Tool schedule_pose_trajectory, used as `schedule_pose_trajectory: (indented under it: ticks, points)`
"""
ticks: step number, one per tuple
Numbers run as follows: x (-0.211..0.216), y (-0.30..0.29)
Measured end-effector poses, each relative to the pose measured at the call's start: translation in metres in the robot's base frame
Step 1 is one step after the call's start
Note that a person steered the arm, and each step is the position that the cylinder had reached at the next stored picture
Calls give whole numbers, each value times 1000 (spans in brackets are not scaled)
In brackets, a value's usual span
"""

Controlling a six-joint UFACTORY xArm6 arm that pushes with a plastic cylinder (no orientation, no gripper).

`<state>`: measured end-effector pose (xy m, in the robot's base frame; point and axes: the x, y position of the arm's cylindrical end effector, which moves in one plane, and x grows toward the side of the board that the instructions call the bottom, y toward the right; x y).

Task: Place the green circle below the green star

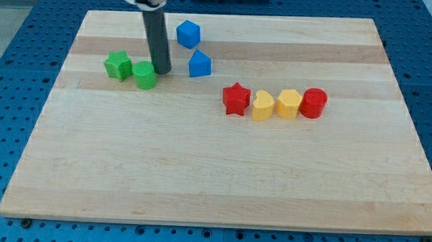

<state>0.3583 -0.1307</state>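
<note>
**Tip beside the green circle, star at its left**

I have my tip (161, 70) down on the counter (213, 173), just at the upper right edge of the green circle (145, 76). From this angle the rod looks to be touching the circle or nearly so; I cannot tell which. There is no claw on this arm, only the straight dark rod, so there is nothing to read as spread or pressed together.

The green circle sits in the upper left part of the counter. The green star (118, 65) is immediately to its left and a little higher in the view, and the two green blocks appear to touch or almost touch. So the circle is now to the star's lower right, more beside it than under it.

To the right of my tip are two blue blocks. The blue hexagon-like block (189, 33) lies nearer the view's top, and the other blue block (200, 64), shaped like a small wedge or house, sits just below it, near my tip but apart from it.

Further toward the view's right, well apart from the green pair, four blocks stand in a close row: a red star (236, 99), a yellow heart (262, 106), a yellow hexagon (289, 104) and a red circle (313, 102), each touching or nearly touching its neighbour.
</note>
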Motion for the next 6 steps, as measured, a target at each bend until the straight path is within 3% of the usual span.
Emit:
schedule_pose_trajectory:
  ticks: [1,3,6]
  points:
    - [7,-20]
    - [44,12]
    - [41,-8]
